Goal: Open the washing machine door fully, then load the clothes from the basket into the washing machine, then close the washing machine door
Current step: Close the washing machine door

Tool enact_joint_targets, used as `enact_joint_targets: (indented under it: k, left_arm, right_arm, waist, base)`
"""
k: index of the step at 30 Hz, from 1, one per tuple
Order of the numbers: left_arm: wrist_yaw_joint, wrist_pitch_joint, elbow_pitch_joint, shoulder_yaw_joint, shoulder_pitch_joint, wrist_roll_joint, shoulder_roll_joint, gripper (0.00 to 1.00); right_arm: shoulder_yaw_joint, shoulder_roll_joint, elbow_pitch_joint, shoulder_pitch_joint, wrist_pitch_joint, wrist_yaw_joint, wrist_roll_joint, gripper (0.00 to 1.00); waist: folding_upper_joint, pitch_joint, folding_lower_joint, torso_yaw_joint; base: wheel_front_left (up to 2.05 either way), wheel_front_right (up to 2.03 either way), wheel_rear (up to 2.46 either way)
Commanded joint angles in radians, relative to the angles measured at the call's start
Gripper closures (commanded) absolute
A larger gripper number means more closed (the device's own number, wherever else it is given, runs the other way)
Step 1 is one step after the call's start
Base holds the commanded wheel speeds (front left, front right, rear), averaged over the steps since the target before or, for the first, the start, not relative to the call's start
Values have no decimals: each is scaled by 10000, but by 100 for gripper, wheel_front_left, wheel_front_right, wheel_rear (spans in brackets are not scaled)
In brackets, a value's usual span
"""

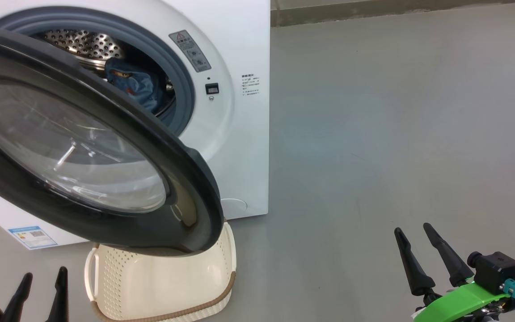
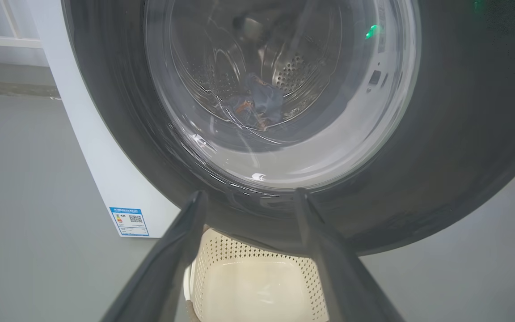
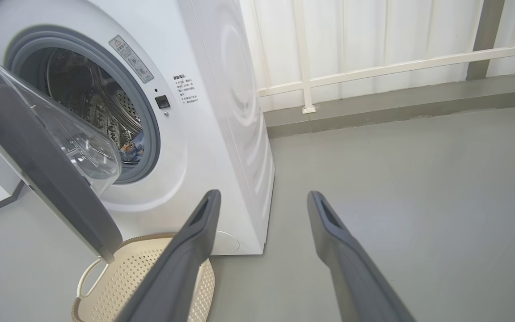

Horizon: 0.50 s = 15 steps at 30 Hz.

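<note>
Head view: the left hand [image 1: 45, 273], fingers spread wide and empty, sits below the half-open washing machine door [image 1: 186, 179], with the basket [image 1: 159, 277] just to its right under the door's rim. The right hand [image 1: 413, 228], equally wide and empty, stands well right of the washing machine [image 1: 244, 67]. Left wrist: the clothes [image 2: 257, 103] show through the door glass beyond the fingertips. Right wrist: basket and drum [image 3: 105, 112] lie left of the fingers.

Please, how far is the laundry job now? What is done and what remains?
Done: the washing machine door stands open, blue clothes lie in the drum, and the basket looks empty where it shows. In hand: nothing; the left gripper and right gripper are open and hold nothing. Left: closing the door.
</note>
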State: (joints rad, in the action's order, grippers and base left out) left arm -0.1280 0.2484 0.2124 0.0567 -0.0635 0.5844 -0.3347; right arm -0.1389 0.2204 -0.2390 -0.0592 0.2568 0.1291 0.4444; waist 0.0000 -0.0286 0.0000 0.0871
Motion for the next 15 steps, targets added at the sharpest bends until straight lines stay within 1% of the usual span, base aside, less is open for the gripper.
enact_joint_targets:
  k: [1, 8, 13, 15]
  left_arm:
    - [-27, 132, -388, -559, 194, -350, -153, 0]
    - [-27, 133, -1218, -1247, 18, -1351, 454, 0]
    - [-27, 133, -1267, -1363, -160, -1522, 760, 0]
    - [-27, 133, -1179, -1296, -221, -1630, 795, 0]
  right_arm:
    - [-139, 111, 239, -44, 49, 16, 84, 0]
    - [-84, 76, 245, -52, 49, 16, 74, 0]
    - [-51, 4, 268, -37, 49, 16, 58, 0]
    - [-45, -37, 277, -16, 49, 16, 46, 0]
  waist:
    - [0, -1, 0, 11]
    - [0, -15, 0, 62]
    - [0, -16, 0, 90]
    - [0, -27, 0, 99]
  base:
    - [0, 0, 0]
    - [0, 0, 0]
    - [0, 0, 0]
    - [0, 0, 0]
